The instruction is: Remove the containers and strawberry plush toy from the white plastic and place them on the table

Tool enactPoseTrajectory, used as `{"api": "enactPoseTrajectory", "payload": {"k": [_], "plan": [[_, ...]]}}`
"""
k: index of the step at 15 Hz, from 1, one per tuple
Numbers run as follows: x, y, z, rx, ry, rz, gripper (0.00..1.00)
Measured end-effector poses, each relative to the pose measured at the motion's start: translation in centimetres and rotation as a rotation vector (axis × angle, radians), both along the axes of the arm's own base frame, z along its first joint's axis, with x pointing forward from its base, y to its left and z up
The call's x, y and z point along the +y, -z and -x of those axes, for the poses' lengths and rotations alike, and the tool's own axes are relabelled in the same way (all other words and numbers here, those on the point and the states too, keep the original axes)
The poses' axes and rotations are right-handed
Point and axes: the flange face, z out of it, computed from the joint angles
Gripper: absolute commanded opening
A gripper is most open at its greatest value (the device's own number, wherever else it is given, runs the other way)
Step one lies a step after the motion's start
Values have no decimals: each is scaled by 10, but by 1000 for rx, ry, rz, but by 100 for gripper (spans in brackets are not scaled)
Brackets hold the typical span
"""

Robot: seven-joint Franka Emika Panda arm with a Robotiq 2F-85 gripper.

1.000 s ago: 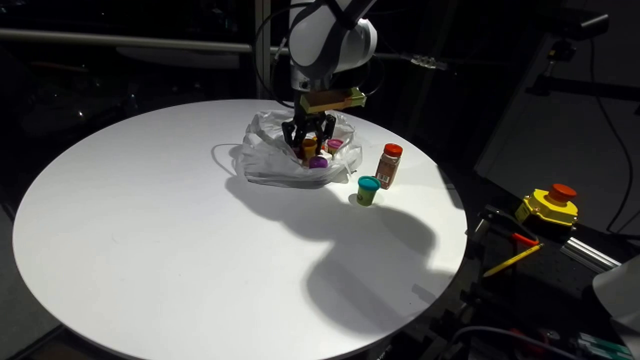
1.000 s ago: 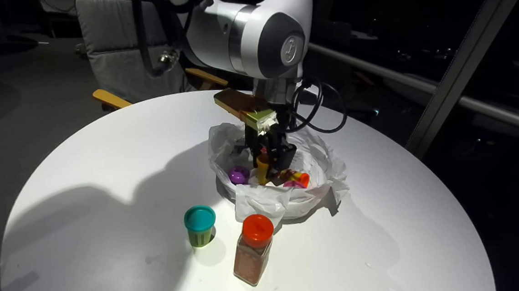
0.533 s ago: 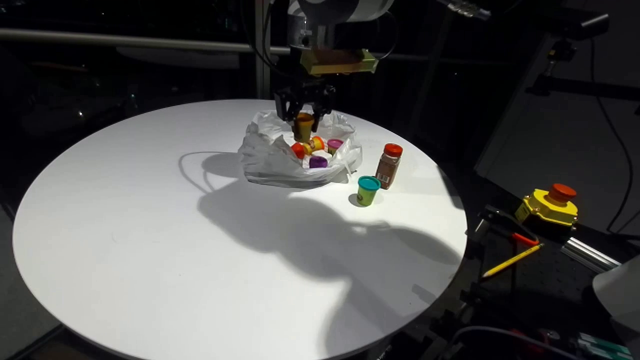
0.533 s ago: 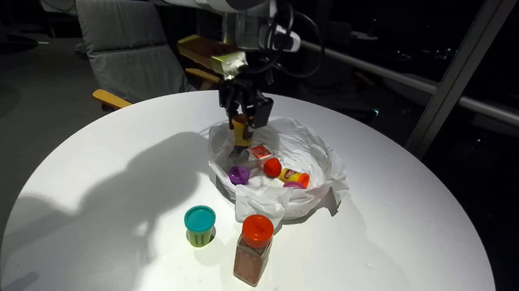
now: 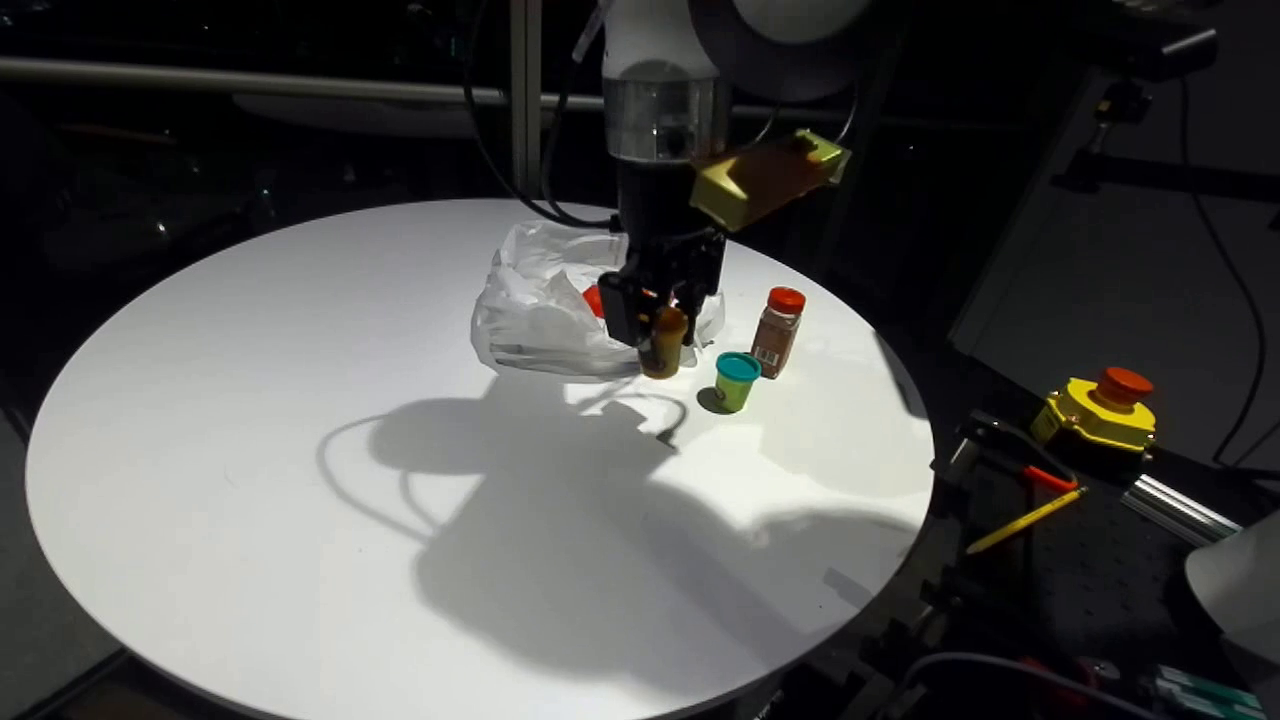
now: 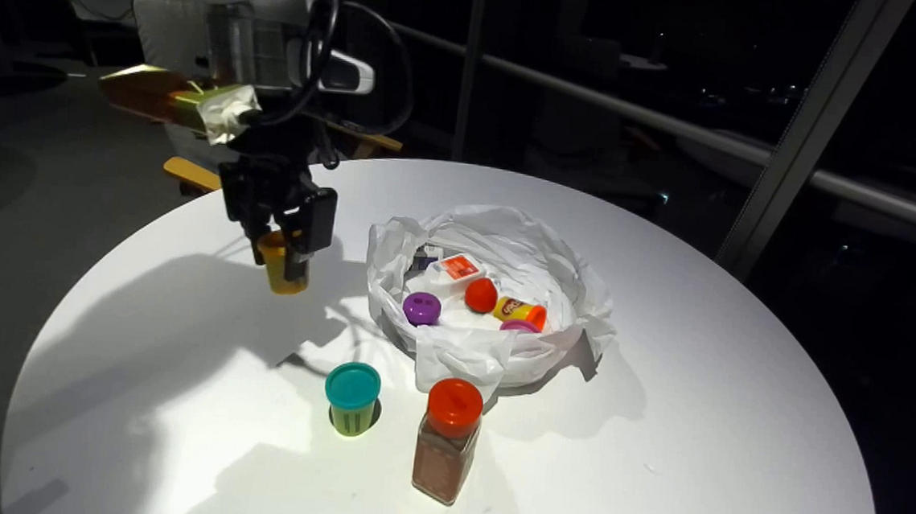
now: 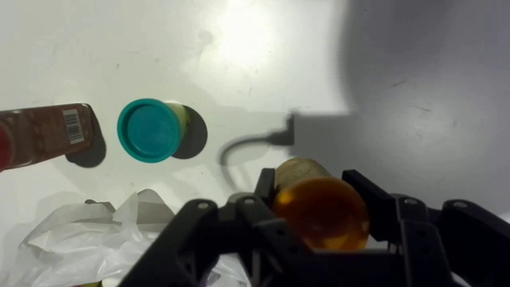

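White counter, white plastic bag open on it. Red-capped jar and teal-lidded cup stand upright outside the bag. Orange cup pinched in the jaws above the counter, clear of the bag. Strawberry plush inside bag, beside yellow tub.

Logged white round table, white crumpled plastic bag. Noted teal-lidded, green tapered plastic cup; red-capped, brown square jar with black-and-white barcode; amber-orange tapered plastic cup; purple round-lidded plastic container; red rounded strawberry plush toy; orange-ended yellow plastic cylinder with dark emblem; red-and-white rectangular box.
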Motion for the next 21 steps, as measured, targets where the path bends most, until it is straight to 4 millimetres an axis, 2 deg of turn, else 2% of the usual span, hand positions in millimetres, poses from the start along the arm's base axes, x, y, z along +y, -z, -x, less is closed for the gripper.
{"api": "enactPoseTrajectory", "payload": {"k": [3, 7, 8, 9, 12, 13, 14, 16, 21], "plan": [[0, 27, 15, -4, -84, 62, 23], [-15, 64, 22, 9, -119, 90, 23], [-18, 73, 24, 15, -124, 93, 64], [-20, 80, 25, 21, -124, 93, 74], [-21, 90, 27, 24, -128, 89, 95], [-21, 89, 25, 13, -126, 86, 99], [-22, 84, 22, -4, -122, 82, 100], [-26, 63, 12, -52, -101, 71, 100], [-50, -34, -16, -200, -6, 48, 100]]}}
